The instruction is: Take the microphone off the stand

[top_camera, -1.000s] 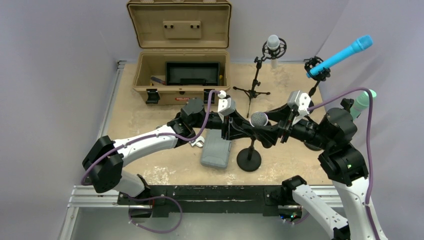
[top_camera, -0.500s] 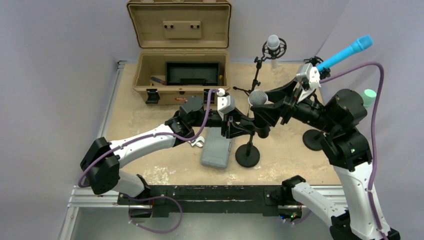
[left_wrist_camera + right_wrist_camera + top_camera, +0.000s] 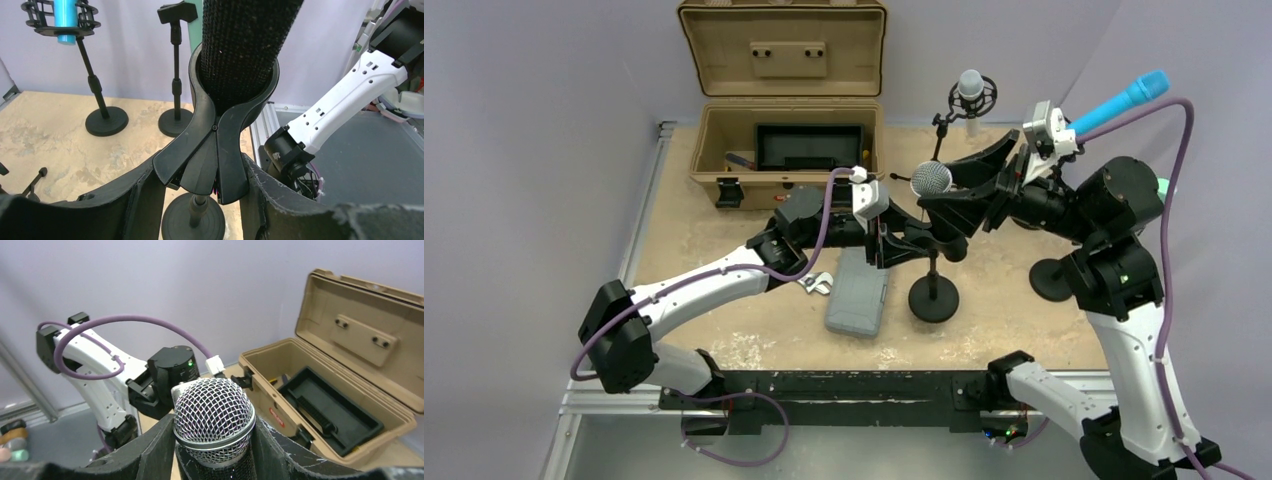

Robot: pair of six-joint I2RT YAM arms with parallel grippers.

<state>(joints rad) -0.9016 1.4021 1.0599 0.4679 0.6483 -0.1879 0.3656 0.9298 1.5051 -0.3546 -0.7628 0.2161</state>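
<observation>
right gripper (image 3: 946, 203) clenched on microphone (image 3: 214, 410) near its top; left gripper (image 3: 200, 186) pinched stand clip (image 3: 212, 142). microphone judged rigid, weighty, textured; body the safest hold.

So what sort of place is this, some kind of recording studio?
Probably a robotics test bench, not a studio. A left arm and right arm are bolted at the table edge, plain walls close it in, and the mic stands and toolbox look like practice props.
</observation>
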